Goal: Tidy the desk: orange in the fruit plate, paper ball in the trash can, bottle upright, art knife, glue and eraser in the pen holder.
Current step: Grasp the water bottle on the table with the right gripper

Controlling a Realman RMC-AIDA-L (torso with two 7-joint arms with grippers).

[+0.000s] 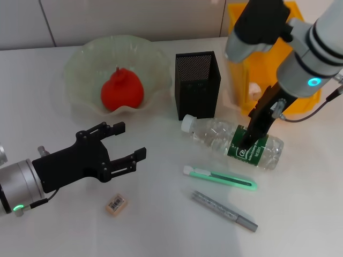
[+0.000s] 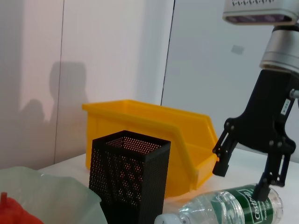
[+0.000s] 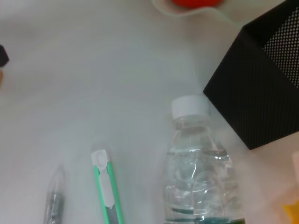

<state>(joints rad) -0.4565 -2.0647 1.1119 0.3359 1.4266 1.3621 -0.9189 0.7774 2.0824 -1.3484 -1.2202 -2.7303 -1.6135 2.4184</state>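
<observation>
A clear bottle (image 1: 211, 131) with a green label lies on its side on the white desk, cap toward the black mesh pen holder (image 1: 197, 84). My right gripper (image 1: 247, 140) is open, its fingers pointing down above the label; the left wrist view shows the gripper (image 2: 240, 179) over the bottle (image 2: 219, 210). A red-orange fruit (image 1: 122, 90) sits in the translucent fruit plate (image 1: 86, 59). A green art knife (image 1: 220, 178), a grey glue stick (image 1: 225, 211) and an eraser (image 1: 116, 204) lie in front. My left gripper (image 1: 132, 140) is open and empty. A paper ball shows at the yellow bin.
A yellow bin (image 1: 300, 107) stands at the back right, behind the right arm. The right wrist view shows the bottle (image 3: 201, 163), the pen holder (image 3: 261, 84), the knife (image 3: 107, 191) and the glue stick (image 3: 55, 200).
</observation>
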